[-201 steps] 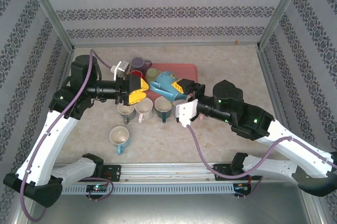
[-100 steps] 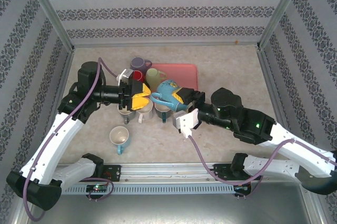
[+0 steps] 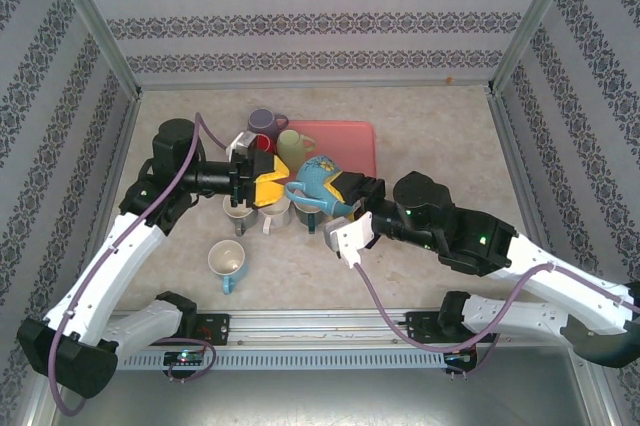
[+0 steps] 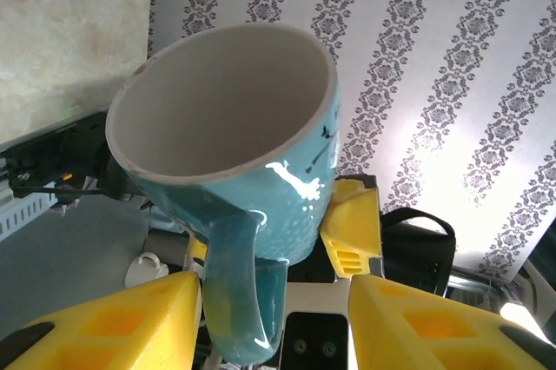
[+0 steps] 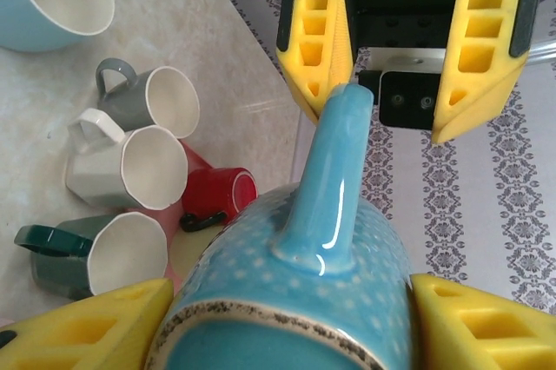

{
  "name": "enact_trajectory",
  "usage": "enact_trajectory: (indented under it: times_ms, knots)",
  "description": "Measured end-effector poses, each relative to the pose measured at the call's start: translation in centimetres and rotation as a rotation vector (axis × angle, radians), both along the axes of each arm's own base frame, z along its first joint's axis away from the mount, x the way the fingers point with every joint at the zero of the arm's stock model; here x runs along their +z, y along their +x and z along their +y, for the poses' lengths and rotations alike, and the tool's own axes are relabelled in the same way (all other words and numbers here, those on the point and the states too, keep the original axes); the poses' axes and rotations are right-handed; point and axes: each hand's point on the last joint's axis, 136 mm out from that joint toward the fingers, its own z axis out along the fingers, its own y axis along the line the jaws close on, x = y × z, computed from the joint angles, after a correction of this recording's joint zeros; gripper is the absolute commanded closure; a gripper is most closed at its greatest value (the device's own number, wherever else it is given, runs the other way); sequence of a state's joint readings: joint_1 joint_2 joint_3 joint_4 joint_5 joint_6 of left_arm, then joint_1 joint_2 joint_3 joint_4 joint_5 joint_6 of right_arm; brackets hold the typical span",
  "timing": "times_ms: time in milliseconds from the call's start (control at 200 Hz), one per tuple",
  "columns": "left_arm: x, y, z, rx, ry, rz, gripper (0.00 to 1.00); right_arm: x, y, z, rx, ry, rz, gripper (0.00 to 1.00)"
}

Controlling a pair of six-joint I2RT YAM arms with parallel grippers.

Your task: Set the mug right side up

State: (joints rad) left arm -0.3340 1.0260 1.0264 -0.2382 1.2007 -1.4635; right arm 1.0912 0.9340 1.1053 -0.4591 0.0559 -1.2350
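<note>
Since 1.0 s ago: mug [image 3: 318, 182] and both hands shifted toward the near edge. Mug is off the bench [image 3: 430, 136], tipped sideways, clamped in right hand [image 5: 287, 335]. Its handle sits between the spread fingers of left hand [image 5: 400, 49], untouched. Below: grey mug [image 5: 165, 101], white mug [image 5: 139, 166], green mug [image 5: 104, 261]. Red tray [image 3: 350, 141] behind. Patterned walls.

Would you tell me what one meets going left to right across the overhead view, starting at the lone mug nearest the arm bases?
The pale-blue mug → left gripper → blue dotted mug, held in the air → right gripper, clamped on it.
</note>
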Motion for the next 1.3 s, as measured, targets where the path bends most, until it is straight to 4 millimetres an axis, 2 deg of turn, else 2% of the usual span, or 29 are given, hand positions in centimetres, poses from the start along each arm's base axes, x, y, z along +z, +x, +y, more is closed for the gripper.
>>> enact_trajectory:
  times_ms: [280,490,565,759,824,904,1039,1199,1299]
  knots:
    - [-1.2,0.9,-1.0,-0.011,0.010,0.026,0.54,-0.5,0.2,0.4,0.001,-0.015,0.004,0.69]
    - [-1.9,1.2,-2.0,-0.019,0.022,0.038,0.61,-0.6,0.5,0.3,-0.014,-0.023,-0.005,0.69]
    - [-2.0,1.4,-2.3,-0.020,0.023,0.039,0.67,-0.6,0.8,0.2,-0.028,-0.027,-0.012,0.69]
    - [-2.3,1.7,-2.9,-0.018,0.024,0.055,0.91,-0.8,1.4,-0.3,-0.065,-0.048,-0.031,0.66]
    - [-2.2,1.8,-2.9,-0.017,0.021,0.051,0.94,-0.8,1.4,-0.4,-0.068,-0.050,-0.037,0.60]
    - [-2.1,1.8,-2.9,-0.014,0.021,0.051,0.97,-0.7,1.5,-0.4,-0.072,-0.050,-0.038,0.36]
    - [-2.1,1.8,-3.0,-0.018,0.021,0.043,0.97,-0.6,1.6,-0.4,-0.081,-0.035,-0.031,0.03]
    - [-2.0,2.0,-2.8,-0.005,0.041,0.006,0.99,0.1,1.7,-0.3,-0.096,0.009,-0.014,0.02]
    - [-1.0,2.3,-2.5,0.020,0.059,-0.052,1.00,0.3,1.8,-0.5,-0.114,0.032,0.005,0.02]
